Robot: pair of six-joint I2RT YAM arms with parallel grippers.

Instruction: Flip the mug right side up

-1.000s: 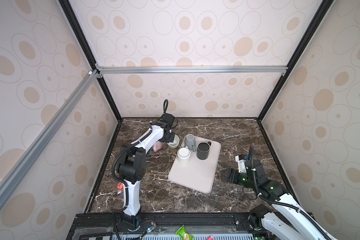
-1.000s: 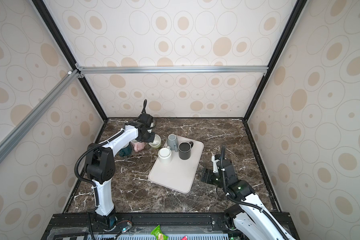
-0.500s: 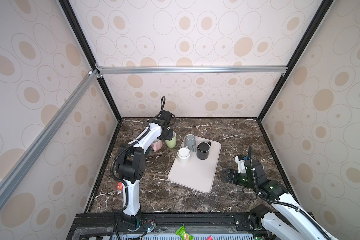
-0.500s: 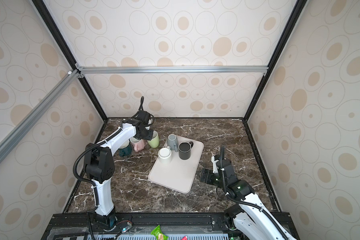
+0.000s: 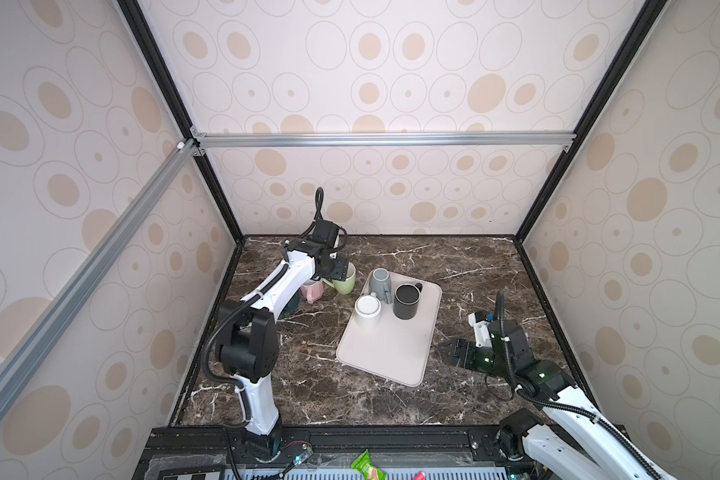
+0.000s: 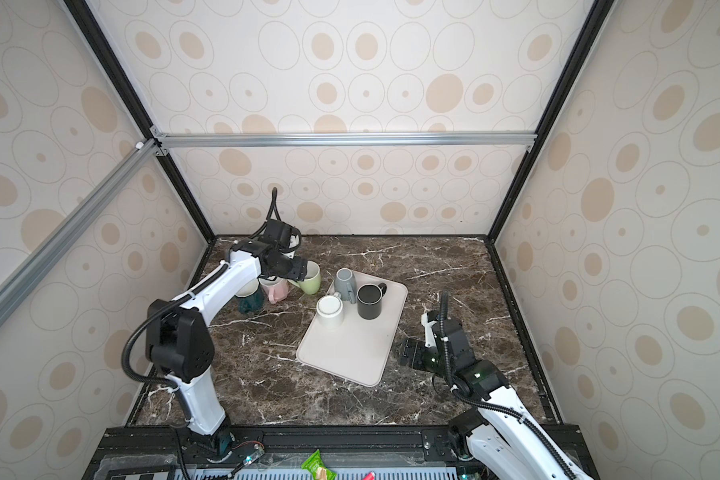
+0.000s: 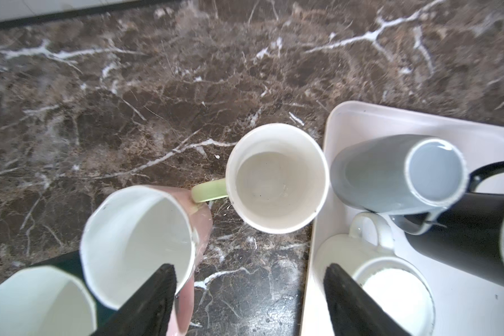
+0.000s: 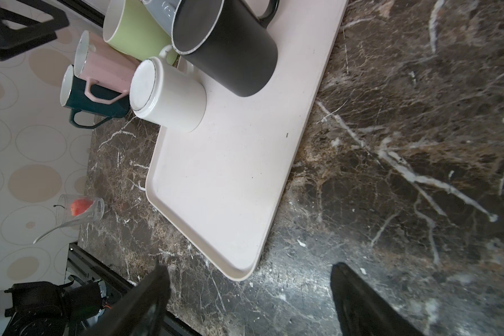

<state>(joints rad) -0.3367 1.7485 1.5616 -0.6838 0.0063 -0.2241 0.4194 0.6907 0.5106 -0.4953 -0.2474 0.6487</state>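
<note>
Far left stand the dark teal mug (image 6: 250, 301) and the pink mug (image 5: 313, 291), close together. My left gripper (image 5: 338, 270) hangs over the green mug (image 5: 346, 283), fingers spread wide and holding nothing. The mug stands mouth up on the marble table (image 5: 300, 374), just beside the tray (image 5: 391, 353). On the tray the white mug (image 5: 367, 309) sits bottom up. My right gripper (image 5: 447, 352) is low near the tray's right edge, fingers spread, empty.
</note>
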